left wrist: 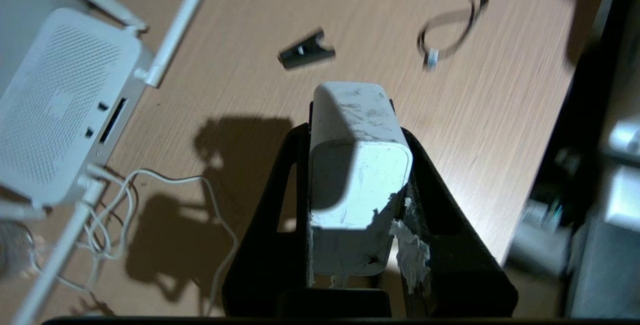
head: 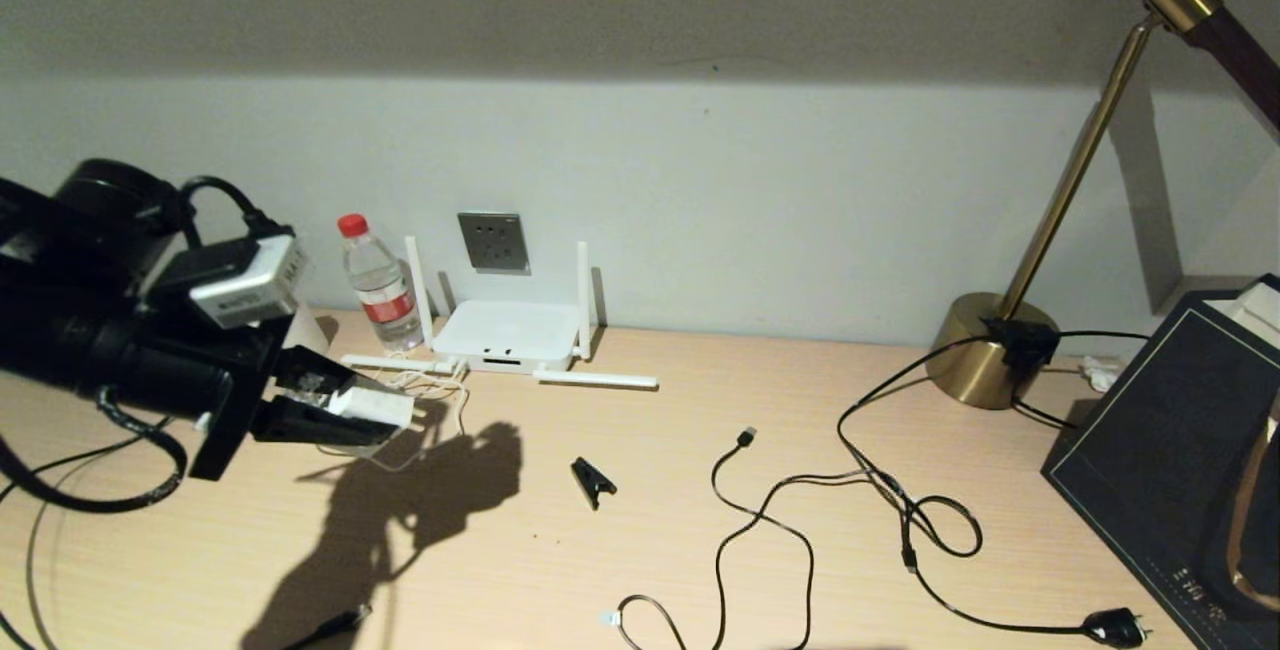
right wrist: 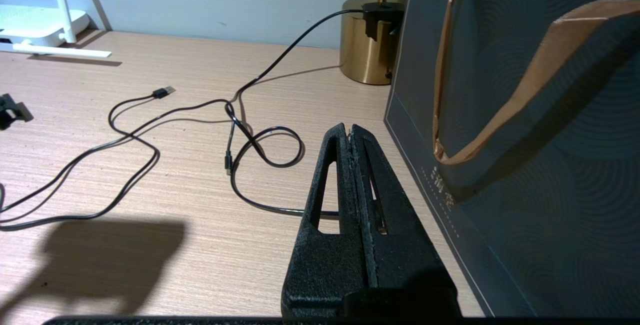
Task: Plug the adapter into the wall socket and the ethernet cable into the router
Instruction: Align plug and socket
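White adapter (left wrist: pixel 357 175) sits clamped inside the left gripper (left wrist: pixel 350 115) above the desk (head: pixel 640 490).

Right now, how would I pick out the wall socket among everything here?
Find the white router standing against the wall at the back of the desk. The wall socket is the square grey plate on the wall just above it, between two upright antennas, the only thing mounted on the wall.

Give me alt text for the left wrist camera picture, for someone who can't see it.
The left claw clamps a small white cube-shaped adapter above a light wooden desk. Off to one side lies a flat white router with stick antennas and a thin white cord; beyond lie a small black clip and a black cable.
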Tool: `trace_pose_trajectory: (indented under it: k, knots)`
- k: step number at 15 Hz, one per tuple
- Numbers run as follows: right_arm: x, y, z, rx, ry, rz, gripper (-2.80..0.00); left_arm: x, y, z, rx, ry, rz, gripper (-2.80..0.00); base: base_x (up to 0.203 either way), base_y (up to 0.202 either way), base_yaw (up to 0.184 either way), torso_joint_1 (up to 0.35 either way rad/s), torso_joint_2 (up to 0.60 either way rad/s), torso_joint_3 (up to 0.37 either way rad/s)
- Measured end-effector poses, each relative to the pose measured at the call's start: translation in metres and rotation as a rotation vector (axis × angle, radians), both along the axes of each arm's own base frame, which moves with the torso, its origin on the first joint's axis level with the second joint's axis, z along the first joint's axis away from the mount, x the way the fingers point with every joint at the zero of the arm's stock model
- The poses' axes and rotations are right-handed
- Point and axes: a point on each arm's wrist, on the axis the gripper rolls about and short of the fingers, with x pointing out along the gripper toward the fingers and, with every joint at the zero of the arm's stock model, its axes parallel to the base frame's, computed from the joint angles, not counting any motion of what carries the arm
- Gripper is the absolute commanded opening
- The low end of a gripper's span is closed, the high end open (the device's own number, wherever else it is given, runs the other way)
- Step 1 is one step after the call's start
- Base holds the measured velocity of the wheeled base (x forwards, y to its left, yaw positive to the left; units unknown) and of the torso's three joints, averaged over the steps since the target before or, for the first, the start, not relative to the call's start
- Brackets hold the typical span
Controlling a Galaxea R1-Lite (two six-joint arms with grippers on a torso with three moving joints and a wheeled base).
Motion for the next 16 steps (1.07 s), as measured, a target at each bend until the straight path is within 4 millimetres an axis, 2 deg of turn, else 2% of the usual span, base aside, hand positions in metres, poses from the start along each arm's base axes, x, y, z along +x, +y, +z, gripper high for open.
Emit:
trace_pose_trajectory:
  k: [2,5,8,10,12,14,16]
  knots:
    - [0.0,0.0,0.0,0.0,0.0,0.0,-2.8,-0.025,0.01,0.018,-0.168,0.053,0.15,-2.8,0.0,0.0,0.0,0.0,0.0,0.0]
    - [0.0,0.0,0.0,0.0,0.0,-0.001,-2.8,-0.052,0.019,0.025,-0.389,0.224,0.287,-2.8,0.0,0.0,0.0,0.0,0.0,0.0]
    - [0.0,0.0,0.0,0.0,0.0,0.0,-2.8,-0.06,0.021,0.026,-0.517,0.356,0.443,-2.8,0.0,0.0,0.0,0.0,0.0,0.0]
    - [0.0,0.0,0.0,0.0,0.0,0.0,-2.8,-0.052,0.023,0.015,-0.545,0.336,0.541,-2.8,0.0,0.0,0.0,0.0,0.0,0.0]
    - [0.0,0.0,0.0,0.0,0.0,0.0,-2.8,-0.035,0.019,0.009,-0.599,0.309,0.688,-2.8,0.0,0.0,0.0,0.0,0.0,0.0]
    - [0.0,0.0,0.0,0.0,0.0,0.0,-2.8,-0.01,0.003,-0.001,-0.691,0.29,0.831,-2.8,0.0,0.0,0.0,0.0,0.0,0.0]
    - [0.0,0.0,0.0,0.0,0.0,0.0,-2.8,0.023,-0.012,-0.023,-0.77,0.2,0.951,-2.8,0.0,0.0,0.0,0.0,0.0,0.0]
